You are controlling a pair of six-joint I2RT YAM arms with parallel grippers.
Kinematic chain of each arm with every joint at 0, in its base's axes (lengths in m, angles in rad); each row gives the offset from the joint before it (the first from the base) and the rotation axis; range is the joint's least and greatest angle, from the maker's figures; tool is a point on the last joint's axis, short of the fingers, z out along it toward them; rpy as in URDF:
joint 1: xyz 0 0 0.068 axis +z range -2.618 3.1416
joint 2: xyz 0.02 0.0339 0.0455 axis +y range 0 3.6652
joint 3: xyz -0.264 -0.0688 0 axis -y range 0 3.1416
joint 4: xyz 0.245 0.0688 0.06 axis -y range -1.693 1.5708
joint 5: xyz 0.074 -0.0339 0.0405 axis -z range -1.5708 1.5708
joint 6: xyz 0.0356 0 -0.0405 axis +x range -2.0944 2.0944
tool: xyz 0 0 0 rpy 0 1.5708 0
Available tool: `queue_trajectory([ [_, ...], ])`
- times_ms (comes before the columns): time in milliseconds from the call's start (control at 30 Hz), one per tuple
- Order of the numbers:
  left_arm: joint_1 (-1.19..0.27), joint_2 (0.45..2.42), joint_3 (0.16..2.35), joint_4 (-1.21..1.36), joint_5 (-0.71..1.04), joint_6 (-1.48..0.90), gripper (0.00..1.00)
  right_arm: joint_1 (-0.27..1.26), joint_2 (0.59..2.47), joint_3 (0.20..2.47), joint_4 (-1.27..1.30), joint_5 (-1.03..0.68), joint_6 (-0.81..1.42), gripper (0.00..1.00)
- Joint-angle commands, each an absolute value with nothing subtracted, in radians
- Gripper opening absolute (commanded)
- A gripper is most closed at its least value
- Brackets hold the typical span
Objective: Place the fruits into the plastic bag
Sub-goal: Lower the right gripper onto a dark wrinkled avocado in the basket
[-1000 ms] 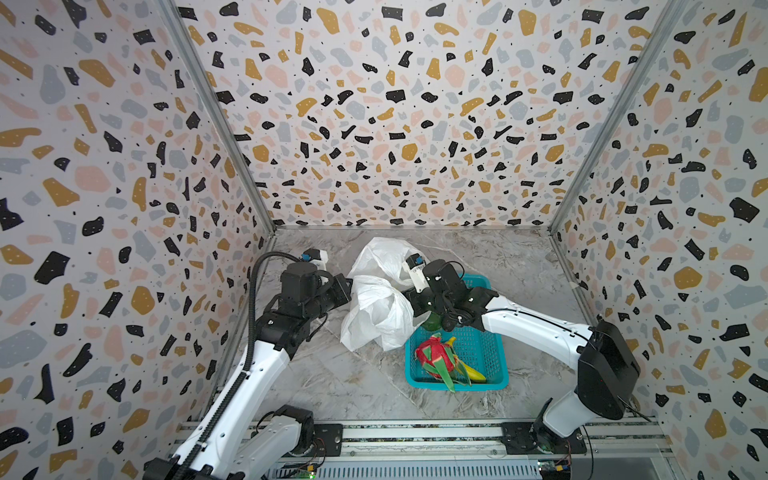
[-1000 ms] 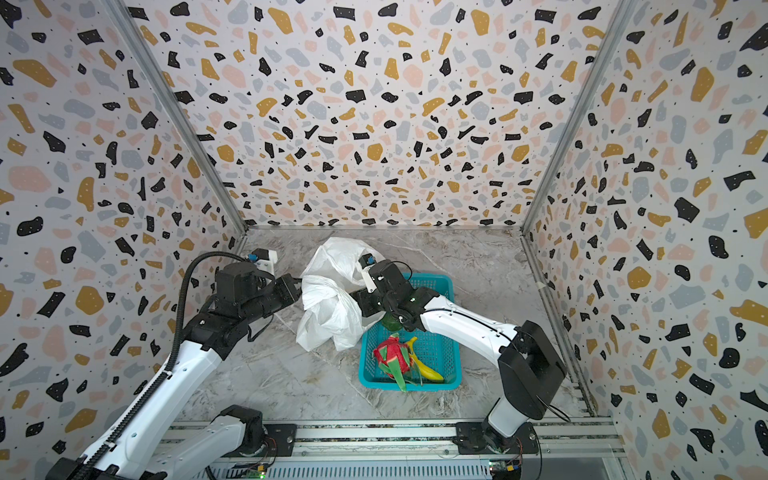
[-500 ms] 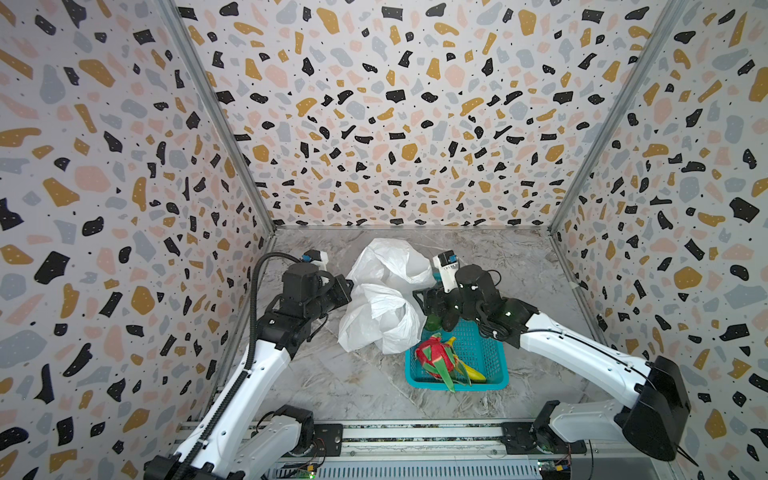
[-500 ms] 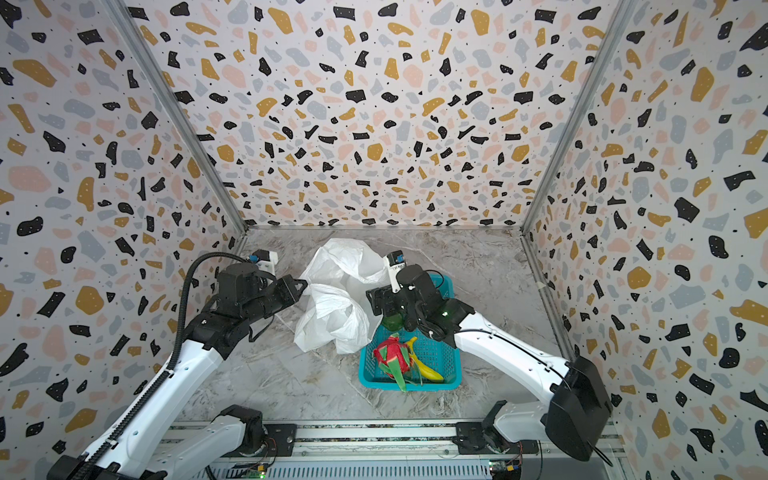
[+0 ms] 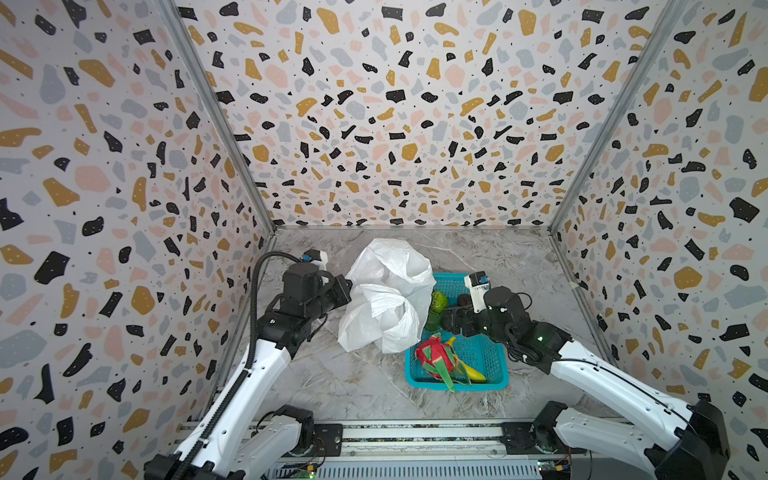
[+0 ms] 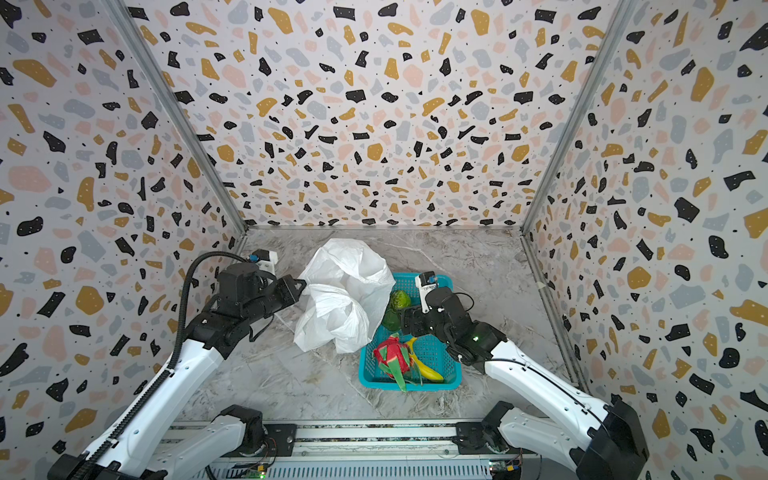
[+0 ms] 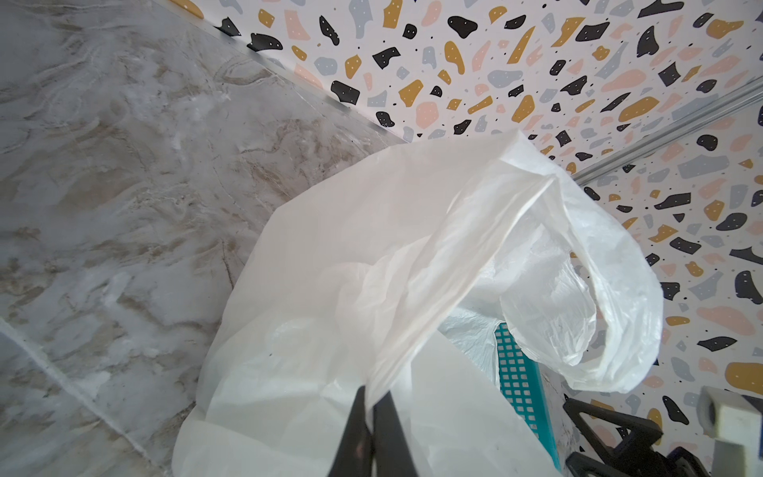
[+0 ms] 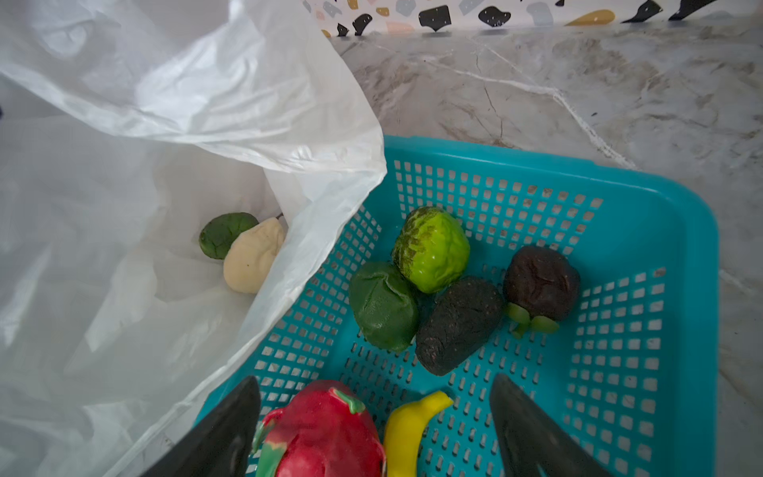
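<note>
Now my left tool [image 7: 371, 398] clamps the rim of the crinkly white plastic bag [image 5: 386, 299] beside the teal perforated basket [image 5: 496, 376]. My right tool [image 8: 373, 384] hangs released near the dark avocado behind the red-pink dragon fruit [image 8: 326, 429] in that basket. I'd go down and grip the avocado's body, clear of the yellow banana [image 8: 406, 429].

No legible text, brand, number or sign found. Dark print on the right wrist camera housing [image 5: 478, 286] is too small to read.
</note>
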State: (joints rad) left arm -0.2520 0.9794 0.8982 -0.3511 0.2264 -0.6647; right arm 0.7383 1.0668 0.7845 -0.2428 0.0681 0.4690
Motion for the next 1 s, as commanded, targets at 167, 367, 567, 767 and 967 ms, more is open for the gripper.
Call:
queue_trajectory([
  [167, -0.252, 0.975, 0.878, -0.319, 0.227, -0.657, 0.00, 0.634, 1.301, 0.834, -0.270, 0.017, 0.598, 0.85],
  [367, -0.253, 0.967, 0.871, -0.312, 0.232, -0.664, 0.00, 0.538, 1.452, 0.834, -0.146, -0.089, 0.653, 0.77],
  [567, -0.252, 0.966, 0.868, -0.313, 0.233, -0.663, 0.00, 0.526, 1.544, 0.865, -0.092, -0.138, 0.653, 0.73],
  [767, -0.253, 0.967, 0.864, -0.309, 0.234, -0.665, 0.00, 0.526, 1.603, 0.872, -0.062, -0.157, 0.673, 0.69],
  [967, -0.253, 0.968, 0.865, -0.309, 0.233, -0.667, 0.00, 0.528, 1.578, 0.853, -0.057, -0.140, 0.701, 0.47],
])
